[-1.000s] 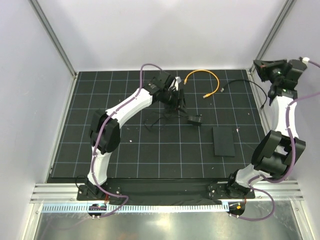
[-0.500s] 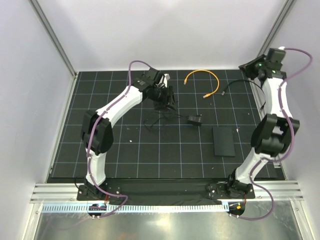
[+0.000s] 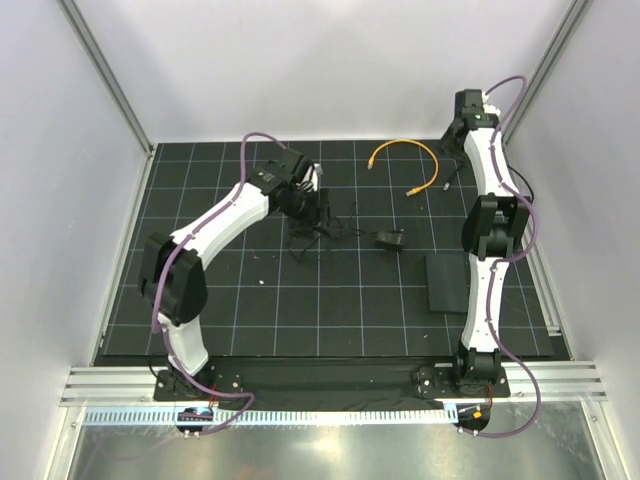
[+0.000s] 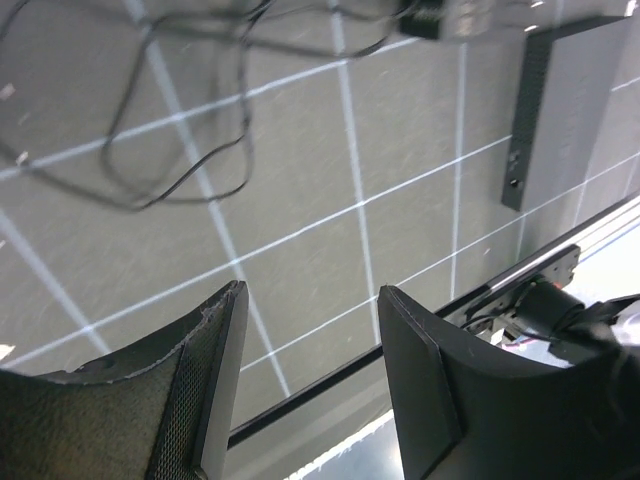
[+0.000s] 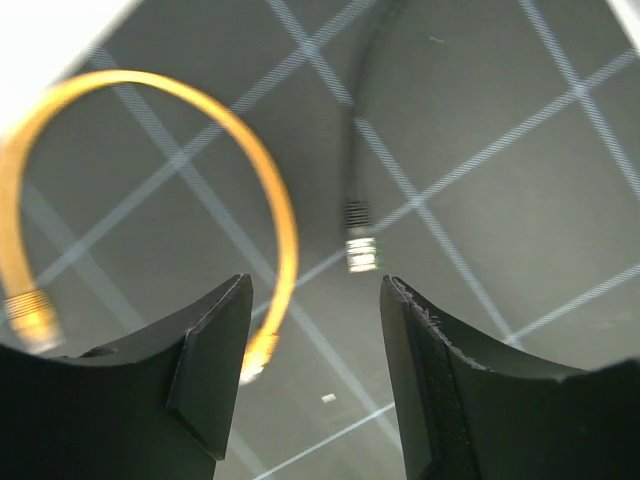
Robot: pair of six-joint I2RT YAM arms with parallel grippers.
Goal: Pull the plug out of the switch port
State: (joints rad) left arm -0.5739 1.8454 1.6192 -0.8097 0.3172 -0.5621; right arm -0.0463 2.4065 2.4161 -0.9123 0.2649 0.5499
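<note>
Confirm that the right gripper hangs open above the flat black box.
No. The right gripper hangs open above the orange cable and a loose black cable end, not the flat black box; the right wrist view shows it.

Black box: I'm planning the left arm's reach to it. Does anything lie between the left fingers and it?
Yes. The small adapter and its thin wire lie roughly between the left fingers and the black box.

Switch box (image 3: 445,283) open leftward, right arm (image 3: 487,270) alongside
</note>
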